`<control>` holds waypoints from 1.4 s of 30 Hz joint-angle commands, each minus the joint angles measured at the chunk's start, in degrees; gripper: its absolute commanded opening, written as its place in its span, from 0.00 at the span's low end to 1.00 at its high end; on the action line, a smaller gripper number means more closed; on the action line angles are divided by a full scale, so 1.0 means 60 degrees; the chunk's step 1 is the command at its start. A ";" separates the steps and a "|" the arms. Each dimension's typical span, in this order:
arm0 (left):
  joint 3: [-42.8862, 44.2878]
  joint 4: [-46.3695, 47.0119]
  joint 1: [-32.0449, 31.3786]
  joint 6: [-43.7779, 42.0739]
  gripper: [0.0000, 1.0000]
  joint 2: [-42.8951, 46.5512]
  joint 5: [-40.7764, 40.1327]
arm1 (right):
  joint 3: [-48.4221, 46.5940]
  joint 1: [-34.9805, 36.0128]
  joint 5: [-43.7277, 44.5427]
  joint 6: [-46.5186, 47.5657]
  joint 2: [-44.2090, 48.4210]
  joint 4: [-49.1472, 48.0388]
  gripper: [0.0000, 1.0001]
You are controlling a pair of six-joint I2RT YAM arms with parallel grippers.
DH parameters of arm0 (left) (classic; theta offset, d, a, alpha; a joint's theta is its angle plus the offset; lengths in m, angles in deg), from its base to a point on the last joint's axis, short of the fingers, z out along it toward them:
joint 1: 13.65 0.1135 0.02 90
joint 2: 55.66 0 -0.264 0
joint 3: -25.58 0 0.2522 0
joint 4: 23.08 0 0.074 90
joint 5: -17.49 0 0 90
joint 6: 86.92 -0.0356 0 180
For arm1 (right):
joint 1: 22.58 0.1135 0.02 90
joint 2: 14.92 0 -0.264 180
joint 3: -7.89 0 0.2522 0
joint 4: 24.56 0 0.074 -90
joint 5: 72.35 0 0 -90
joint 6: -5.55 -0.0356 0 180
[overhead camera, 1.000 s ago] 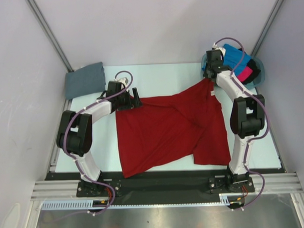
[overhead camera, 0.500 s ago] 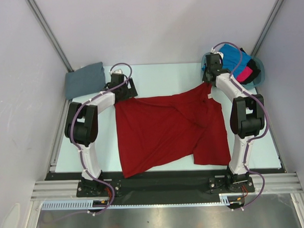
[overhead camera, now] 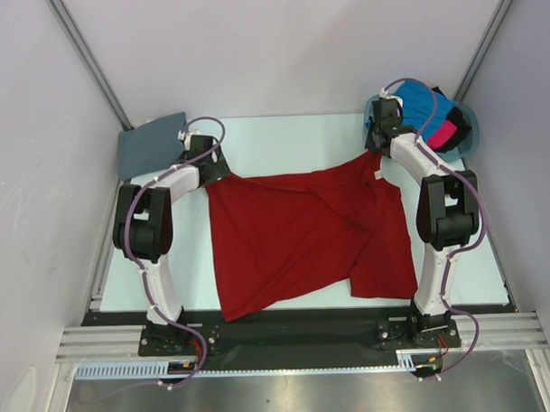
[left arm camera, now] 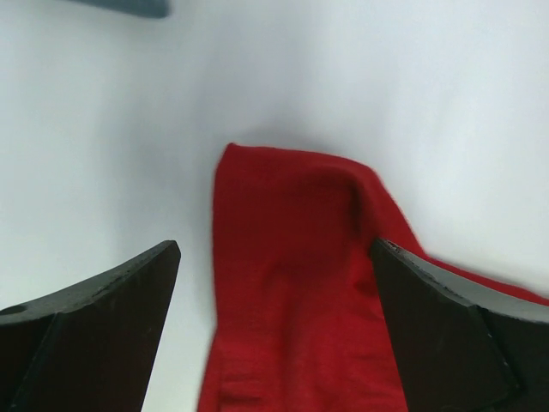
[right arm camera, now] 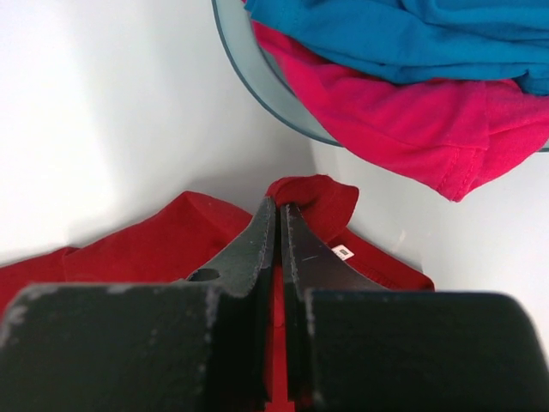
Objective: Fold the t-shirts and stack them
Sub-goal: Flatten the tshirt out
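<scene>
Beneath the spread left end effector [left arm camera: 274,249] lies the red t-shirt [left arm camera: 287,343].

Bright, even; wrist cams blurry.

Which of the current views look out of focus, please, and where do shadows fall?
Left wrist: soft throughout, the left gripper and red t-shirt blurred, grey shadow around its corner. Right wrist: right gripper blurry near the lens, pink t-shirt sharp. Top external: crisp, evenly lit.

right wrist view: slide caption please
Right tool pinches the red t-shirt beside the basket holding a blue t-shirt and a pink t-shirt.
</scene>
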 commanded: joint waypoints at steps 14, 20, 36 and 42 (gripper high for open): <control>0.2256 -0.0716 0.1251 0.0358 1.00 -0.2361 0.5206 | 0.0105 -0.0039 0.0006 0.0140 0.0794 -0.0152 0.00; 0.1422 -0.0129 0.1340 0.0461 1.00 -0.1967 0.5839 | 0.0091 -0.0039 0.0050 0.0140 0.0779 -0.0122 0.00; -0.1172 0.0209 0.1384 0.0623 1.00 0.0333 0.4420 | 0.0047 -0.0053 -0.0199 0.0125 0.0896 -0.0035 0.00; -0.1318 0.0032 0.1575 0.0491 1.00 0.0319 0.4082 | 0.0061 -0.0053 -0.0228 0.0125 0.0955 -0.0005 0.00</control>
